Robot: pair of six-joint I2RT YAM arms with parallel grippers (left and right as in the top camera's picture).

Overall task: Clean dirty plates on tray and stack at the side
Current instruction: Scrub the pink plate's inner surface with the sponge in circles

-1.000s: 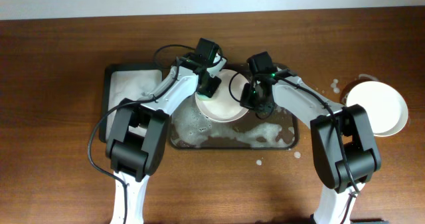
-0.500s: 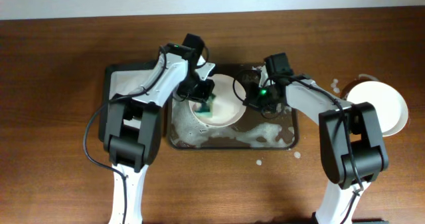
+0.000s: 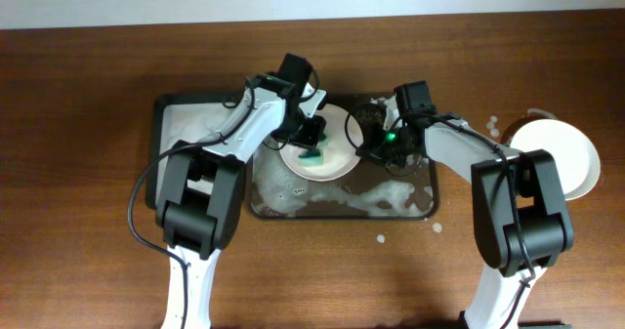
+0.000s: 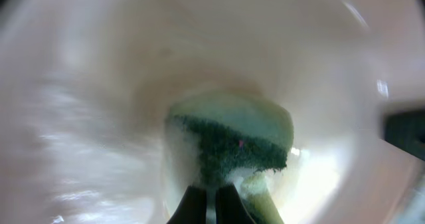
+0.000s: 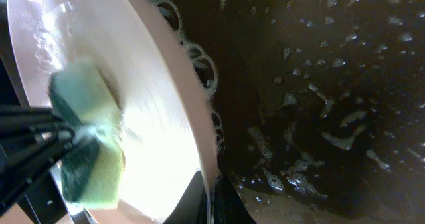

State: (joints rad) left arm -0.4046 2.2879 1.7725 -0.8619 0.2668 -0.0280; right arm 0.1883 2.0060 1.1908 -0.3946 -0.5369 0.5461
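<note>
A pale plate (image 3: 327,151) stands tilted over the foamy dark tray (image 3: 422,178). My right gripper (image 3: 361,151) is shut on its right rim; in the right wrist view the rim (image 5: 199,144) runs down between the jaws of the gripper (image 5: 211,199). My left gripper (image 3: 311,142) is shut on a green sponge (image 3: 311,158) and presses it against the plate's inner face. In the left wrist view the sponge (image 4: 232,141) sits just beyond the gripper (image 4: 210,199), with the plate (image 4: 99,84) filling the frame. The sponge (image 5: 86,154) also shows in the right wrist view.
A smaller dark tray (image 3: 190,124) coated in foam lies left of the big one. White plates (image 3: 555,158) sit on the tabletop at the far right, with soap flecks (image 3: 381,238) around. Foam and bubbles (image 5: 312,124) cover the tray floor.
The left gripper moved from the plate's upper-left edge onto its face, bringing the sponge into sight, then shifted slightly right. The right gripper and plate stayed in about the same place.
</note>
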